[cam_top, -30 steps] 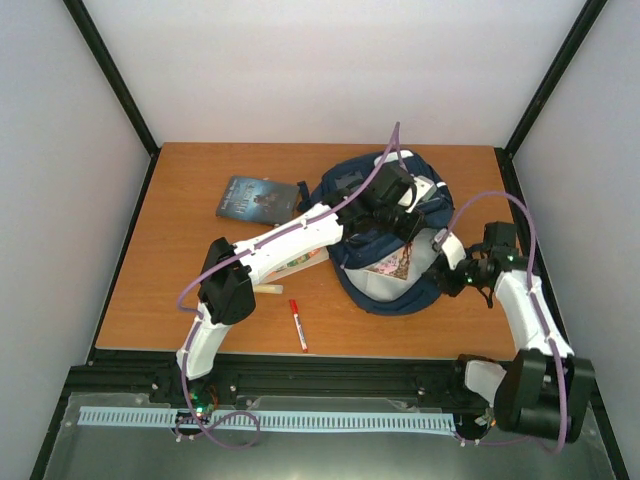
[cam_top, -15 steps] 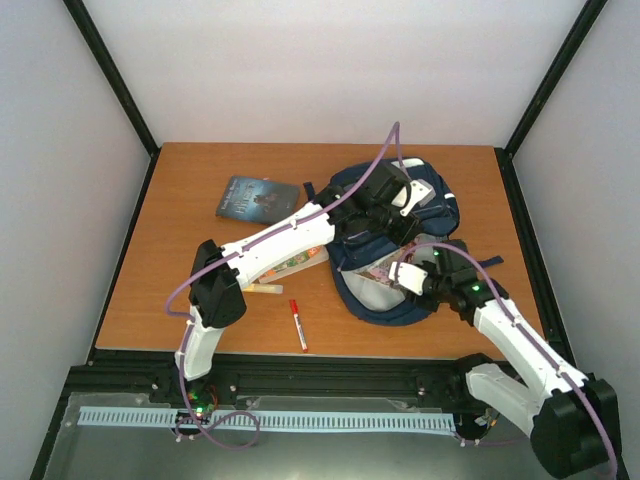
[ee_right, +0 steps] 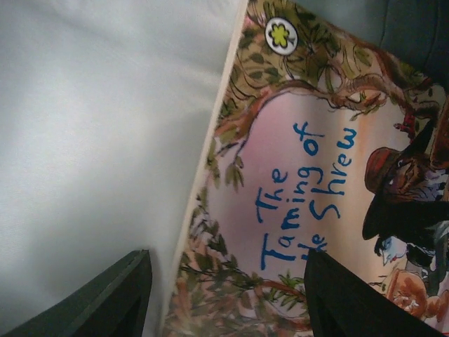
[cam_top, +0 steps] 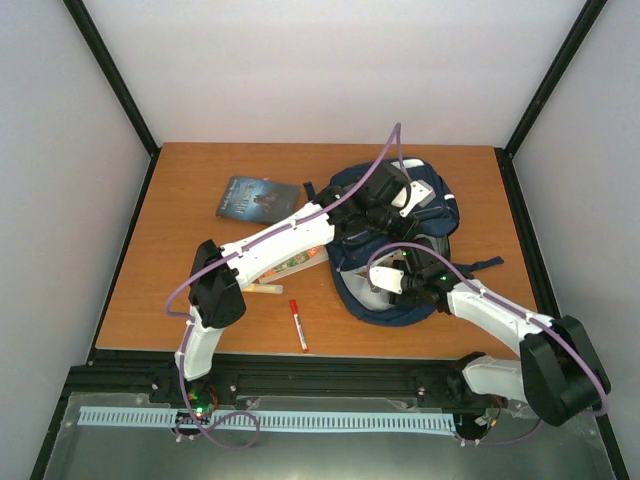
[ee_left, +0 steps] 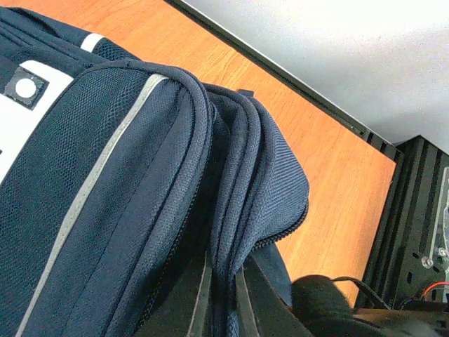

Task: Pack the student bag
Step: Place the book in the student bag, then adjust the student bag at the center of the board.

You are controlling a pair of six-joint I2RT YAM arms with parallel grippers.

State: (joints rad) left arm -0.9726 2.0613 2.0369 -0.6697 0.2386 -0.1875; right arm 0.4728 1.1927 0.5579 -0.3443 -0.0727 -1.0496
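Note:
The student bag [cam_top: 440,215], navy with white patches, lies at the table's right middle with its mouth toward me. My left gripper [cam_top: 395,212] is shut on a fold of the bag's upper flap [ee_left: 231,210], which sits pinched between its fingertips [ee_left: 200,302]. My right gripper [cam_top: 383,278] hangs open inside the mouth. In the right wrist view its fingers [ee_right: 119,295] straddle the edge of a picture book, "The Taming of the Shrew" [ee_right: 302,175], which lies on the light grey lining [ee_right: 91,140]. Nothing is between those jaws.
A dark-covered book [cam_top: 258,197] lies at the back left. Another book [cam_top: 303,262] shows partly under my left forearm, with a pale stick [cam_top: 266,288] beside it. A red marker [cam_top: 298,323] lies near the front edge. The table's right rim [ee_left: 393,182] runs close to the bag.
My right arm swung left from beside the bag into its mouth, and its jaws opened wider. The left gripper kept its hold on the flap.

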